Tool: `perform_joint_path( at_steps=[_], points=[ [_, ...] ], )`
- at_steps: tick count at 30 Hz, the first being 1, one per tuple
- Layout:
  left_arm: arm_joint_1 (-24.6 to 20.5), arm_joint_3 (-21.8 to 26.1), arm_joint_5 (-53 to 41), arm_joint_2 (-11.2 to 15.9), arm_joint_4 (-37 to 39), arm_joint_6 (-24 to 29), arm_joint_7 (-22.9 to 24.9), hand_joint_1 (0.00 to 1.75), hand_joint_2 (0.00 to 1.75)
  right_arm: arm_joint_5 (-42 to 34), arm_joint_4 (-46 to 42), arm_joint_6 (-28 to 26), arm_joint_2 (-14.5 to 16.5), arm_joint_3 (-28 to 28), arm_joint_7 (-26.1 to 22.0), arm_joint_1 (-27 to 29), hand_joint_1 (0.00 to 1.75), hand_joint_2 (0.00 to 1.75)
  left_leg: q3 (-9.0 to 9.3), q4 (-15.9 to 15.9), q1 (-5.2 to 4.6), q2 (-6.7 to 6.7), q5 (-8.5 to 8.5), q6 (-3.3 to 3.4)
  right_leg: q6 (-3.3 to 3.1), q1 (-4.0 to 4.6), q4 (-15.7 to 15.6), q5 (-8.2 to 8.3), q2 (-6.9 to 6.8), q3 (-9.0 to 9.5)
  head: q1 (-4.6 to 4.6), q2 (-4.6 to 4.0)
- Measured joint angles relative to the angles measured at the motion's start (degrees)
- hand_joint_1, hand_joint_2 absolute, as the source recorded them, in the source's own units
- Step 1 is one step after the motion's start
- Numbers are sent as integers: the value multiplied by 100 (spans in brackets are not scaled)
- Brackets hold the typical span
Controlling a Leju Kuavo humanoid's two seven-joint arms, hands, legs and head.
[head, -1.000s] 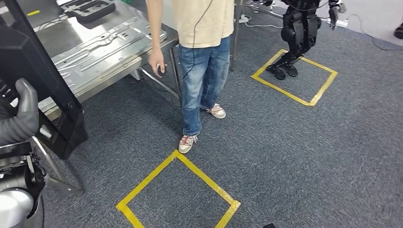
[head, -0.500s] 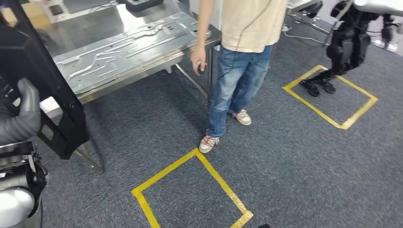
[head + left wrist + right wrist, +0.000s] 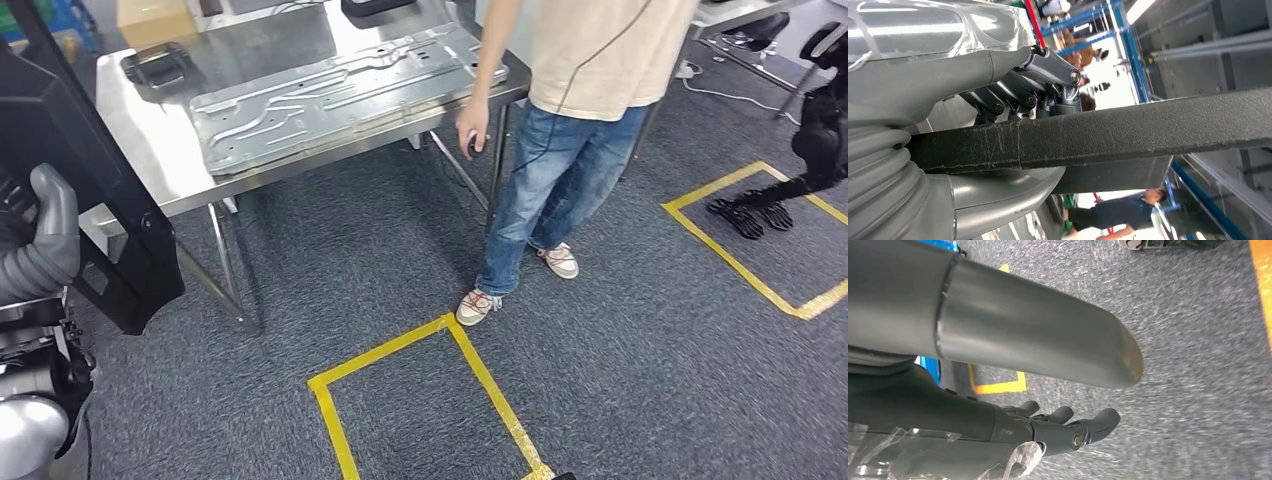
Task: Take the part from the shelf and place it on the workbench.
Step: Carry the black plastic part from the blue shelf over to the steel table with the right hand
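Observation:
A large black flat part stands upright at the left edge of the head view, and my left hand grips it. In the left wrist view the part's textured edge runs between the dark fingers and the grey thumb. The steel workbench stands ahead, just past the part. My right hand hangs over the grey carpet with its fingers stretched out and nothing in them.
A stamped metal panel and a black tray lie on the workbench. A person stands at its right corner. A yellow tape square marks the carpet ahead. Another robot's legs stand far right.
The whole view has swung, so the workbench, the person and the tape squares sit further right in the picture. The black part stays in my left hand.

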Motion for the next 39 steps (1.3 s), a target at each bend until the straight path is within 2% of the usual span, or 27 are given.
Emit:
perform_joint_path(
  at_steps=[1,3,5,7,8,10,11,12,13,14,15,16,18,19,20,22,23,25,27,28,29,30,31,33,35,38,39],
  points=[
    [-14,3,-19,2,1,0,3,175,175,1,0,4,2,0,-1,-4,0,0,164,-327,-1,57,174,8,7,0,0,-11,-71,13,0,0],
    [-62,13,-45,7,1,-2,8,175,175,2,0,11,6,0,-2,-11,0,0,620,-1205,-43,338,508,54,46,19,3,-43,-197,52,0,0],
    [-107,22,-59,14,1,-11,11,175,175,3,0,17,9,0,-2,-21,0,0,830,-1647,-98,492,618,115,103,45,1,-79,-315,91,2,0],
    [-124,28,-63,26,1,-21,15,175,175,4,-2,27,13,0,-2,-49,0,0,825,-1679,-111,351,624,168,162,54,-21,-105,-449,134,4,0],
    [-128,33,-63,33,1,-24,17,175,175,5,-3,32,15,0,-3,-59,0,0,841,-1699,-96,276,640,196,194,45,-7,-136,-429,153,4,0],
    [-159,39,-63,39,1,-31,22,175,175,6,-5,43,16,0,-2,-64,0,0,878,-1739,-53,132,676,255,247,25,315,-351,-145,38,8,0],
    [-172,40,-63,39,1,-36,24,175,175,6,-4,48,15,0,-1,-53,0,0,884,-1745,-39,66,684,273,261,13,674,-534,57,-131,10,0],
    [-183,39,-61,38,1,-43,26,175,175,4,-4,53,15,0,1,-45,0,0,881,-1743,-37,-8,686,287,270,11,1101,-718,189,-349,11,0],
    [-183,38,-60,37,2,-56,31,175,175,3,-3,56,15,0,1,-36,0,0,881,-1740,-38,-89,687,293,278,9,1481,-843,247,-555,11,0],
    [-181,32,-59,36,3,-74,36,175,175,2,-3,61,15,0,2,-30,0,0,881,-1737,-38,-178,685,295,283,10,1694,-861,270,-690,11,0],
    [-179,26,-58,36,4,-92,41,175,175,-1,-2,66,15,0,2,-24,0,0,886,-1733,-37,-272,684,293,284,6,1668,-757,281,-715,11,0],
    [-180,21,-58,36,4,-107,44,175,175,-4,-2,69,14,0,2,-17,0,0,892,-1727,-32,-355,680,289,281,-1,1412,-556,303,-633,11,0],
    [-186,16,-58,36,4,-123,45,175,175,-24,-2,70,7,-1,2,-10,0,0,897,-1700,-31,-488,655,257,265,-16,568,-109,404,-301,12,0],
    [-192,16,-54,36,4,-129,49,175,175,-39,-1,64,3,-2,1,-16,0,0,889,-1684,-36,-531,640,232,243,-20,255,17,451,-178,13,0],
    [-199,16,-39,37,4,-147,52,175,175,-56,-1,58,-1,-4,-4,-32,0,0,881,-1676,-43,-566,627,205,215,-13,78,68,478,-108,14,0],
    [-207,18,81,46,3,-240,48,175,175,-78,0,50,4,-6,-25,-77,0,0,869,-1686,-35,-614,622,148,134,9,38,67,449,-95,15,0],
    [-206,19,180,58,2,-310,32,175,175,-84,0,52,12,-6,-40,-95,0,0,863,-1671,-26,-570,605,120,95,11,31,76,421,-89,14,0],
    [-223,25,390,96,1,-428,-26,175,175,-91,0,67,26,-9,-71,-100,0,0,733,-1374,-27,-317,417,59,19,-3,16,93,370,-80,1,0],
    [-243,32,531,127,1,-496,-87,175,175,-94,2,86,27,-13,-89,-80,0,0,377,-611,-26,-68,39,5,-21,-2,13,86,332,-81,-12,0],
    [-243,35,580,134,1,-520,-109,175,175,-93,4,93,25,-15,-92,-69,0,0,179,-203,-16,-37,-115,-13,-26,0,14,82,311,-82,-13,0],
    [-240,37,621,138,1,-538,-123,175,175,-91,6,98,23,-16,-95,-60,0,0,40,70,-7,-26,-185,-21,-29,1,14,78,292,-81,-13,0],
    [-238,40,649,141,1,-547,-134,175,175,-86,8,103,22,-18,-95,-54,0,0,17,107,-2,-20,-141,-21,-30,1,15,74,274,-77,-13,0],
    [-239,46,666,144,1,-551,-146,175,175,-82,9,107,22,-19,-95,-54,0,0,113,-101,1,-12,0,-12,-26,2,15,70,260,-70,-13,0],
    [-259,64,674,150,-1,-560,-169,175,175,-76,9,111,26,-27,-94,-60,0,0,544,-970,-17,59,373,40,-9,7,16,59,240,-48,-13,0],
    [-285,77,672,154,-4,-570,-181,175,175,-75,9,115,33,-42,-94,-65,0,0,839,-1577,-60,125,565,101,34,26,19,39,223,-35,-13,0],
    [-298,81,666,154,-9,-577,-184,175,175,-66,9,138,36,-53,-91,-70,0,0,888,-1701,-80,88,600,168,131,27,1,16,183,-9,-11,0],
    [-303,82,663,154,-11,-577,-185,175,175,-63,9,146,36,-55,-89,-69,0,0,905,-1721,-77,69,616,173,124,31,-14,28,180,6,-6,0]
  ],
)
